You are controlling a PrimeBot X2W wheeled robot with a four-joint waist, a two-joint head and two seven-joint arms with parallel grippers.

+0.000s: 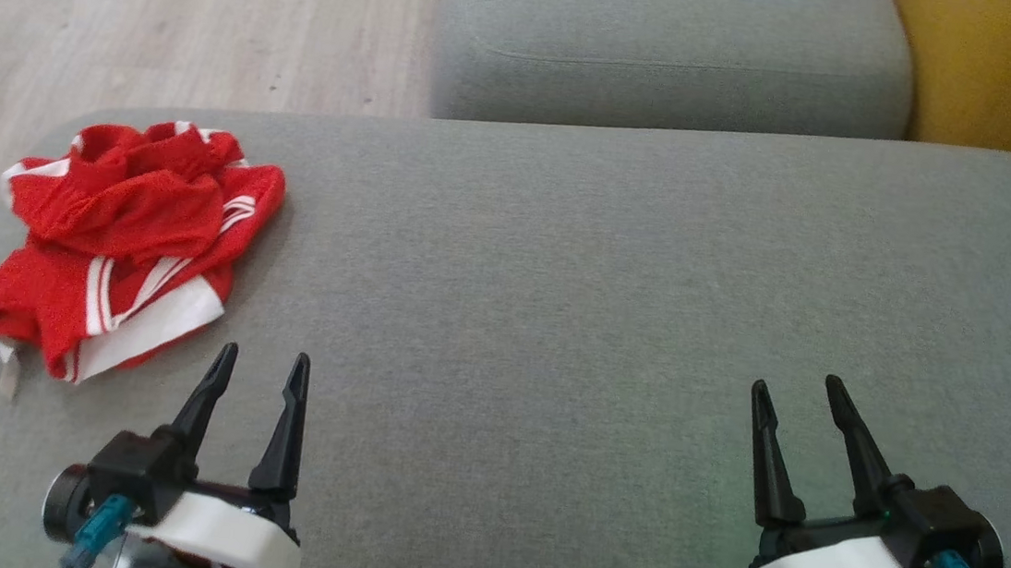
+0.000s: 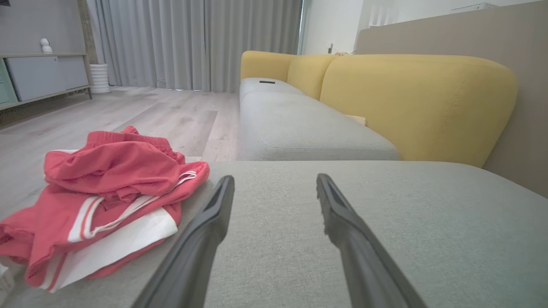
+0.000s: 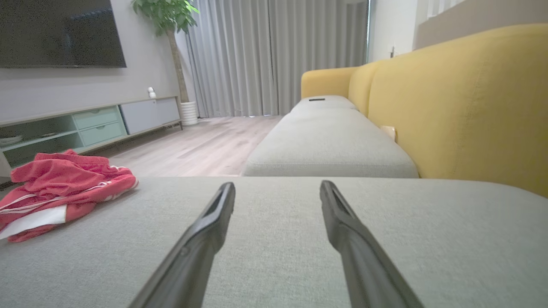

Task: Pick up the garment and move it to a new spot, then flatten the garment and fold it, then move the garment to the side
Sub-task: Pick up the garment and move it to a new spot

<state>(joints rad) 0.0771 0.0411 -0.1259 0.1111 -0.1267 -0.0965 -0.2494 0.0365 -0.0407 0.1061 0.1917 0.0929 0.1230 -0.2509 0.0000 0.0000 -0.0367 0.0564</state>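
Observation:
A crumpled red garment (image 1: 124,243) with white stripes and a white hem lies in a heap near the left edge of the grey sofa cushion (image 1: 614,313). My left gripper (image 1: 264,363) hovers open just right of and nearer than the heap, nothing between its fingers. In the left wrist view the garment (image 2: 107,201) sits left of the left gripper (image 2: 274,184). Far over at the lower right, my right gripper (image 1: 794,391) is open and empty above bare cushion. From the right wrist view, the garment (image 3: 60,190) is far left of the right gripper (image 3: 277,190).
A second grey seat cushion (image 1: 667,49) lies beyond, with the yellow sofa back (image 1: 1008,73) at the right. Wooden floor (image 1: 152,9) drops off past the cushion's left and far edges. A TV cabinet (image 3: 85,124) and a potted plant (image 3: 171,25) stand across the room.

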